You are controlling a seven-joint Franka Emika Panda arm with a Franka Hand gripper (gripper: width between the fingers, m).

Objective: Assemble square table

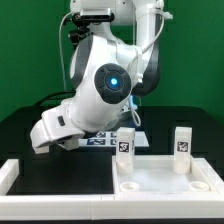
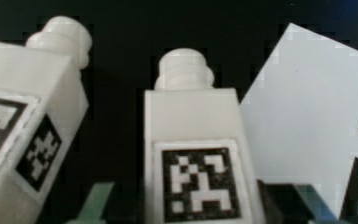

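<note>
panel: white plastic square panel (image 1: 165, 183), rimmed recess upward, laid flat | legs: short white tagged block leg (image 1: 125, 143) stood upright at one far corner; second leg (image 1: 182, 141) at the other

Ext. cam: low, mid-range, looks across the counter (image 1: 20, 128) at the arm (image 1: 100, 85), green backdrop (image 1: 30, 50) behind. Wrist cam: v. close on two tagged legs (image 2: 197, 140). Such legs show in both views; whether same ones, can't tell.
</note>
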